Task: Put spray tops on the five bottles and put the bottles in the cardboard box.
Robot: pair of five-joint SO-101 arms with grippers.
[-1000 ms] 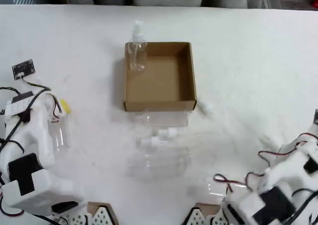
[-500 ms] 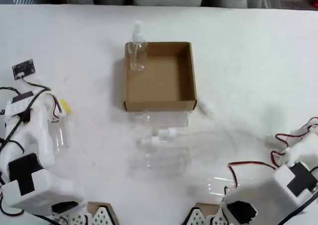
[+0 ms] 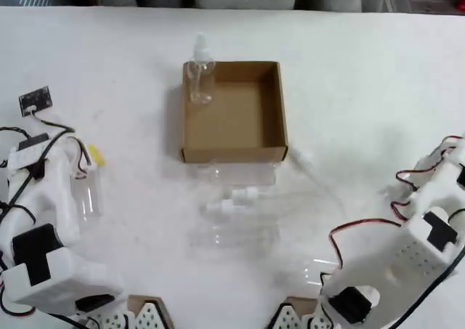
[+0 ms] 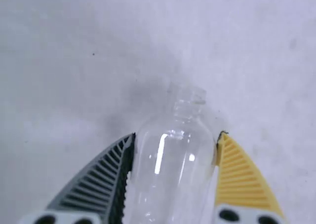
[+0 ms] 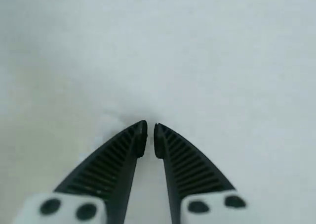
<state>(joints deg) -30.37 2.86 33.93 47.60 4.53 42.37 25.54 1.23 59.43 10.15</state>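
One capped bottle (image 3: 200, 78) stands in the far corner of the cardboard box (image 3: 231, 155), so this looks like round two: cap the next one. The left hand (image 4: 176, 135) pinches an open-necked bottle (image 4: 170, 169) by its body between grey and yellow fingers, low over the surface (image 3: 363, 67) at the left side, well apart from the box, neck bare. The right hand (image 5: 149, 135) is pressed almost together with nothing in it, pointing down at bare surface.

The next move, as I read it, belongs to that right hand: spread, go for a spray top (image 3: 301, 157), probably the one lying just beside the box's near right corner, then bring it over to the waiting neck. Two more tops (image 3: 243, 195) and several clear loose bottles (image 3: 234, 236) lie in front of the box.

Against a second ago, the right arm has swung from low at the near edge out toward the right side, cables trailing. The left arm and its bottle have not budged.
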